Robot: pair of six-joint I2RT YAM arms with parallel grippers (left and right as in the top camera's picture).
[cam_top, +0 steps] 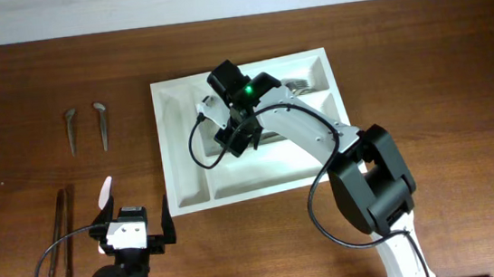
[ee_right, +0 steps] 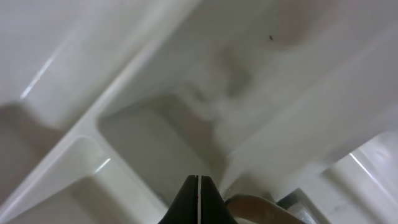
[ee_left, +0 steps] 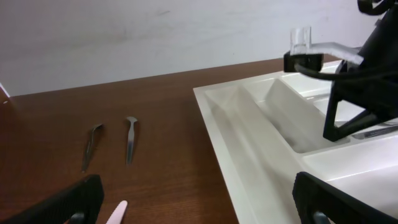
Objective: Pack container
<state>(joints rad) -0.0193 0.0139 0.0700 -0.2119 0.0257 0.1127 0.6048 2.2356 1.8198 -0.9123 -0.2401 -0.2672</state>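
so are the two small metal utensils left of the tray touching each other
Apart. The overhead view shows bare table between the inner utensil and the outer utensil along their whole length.

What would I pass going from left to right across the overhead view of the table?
A pair of dark sticks → first metal utensil → second metal utensil → white container. The pale pink piece sits level with the second utensil, so it is left out.
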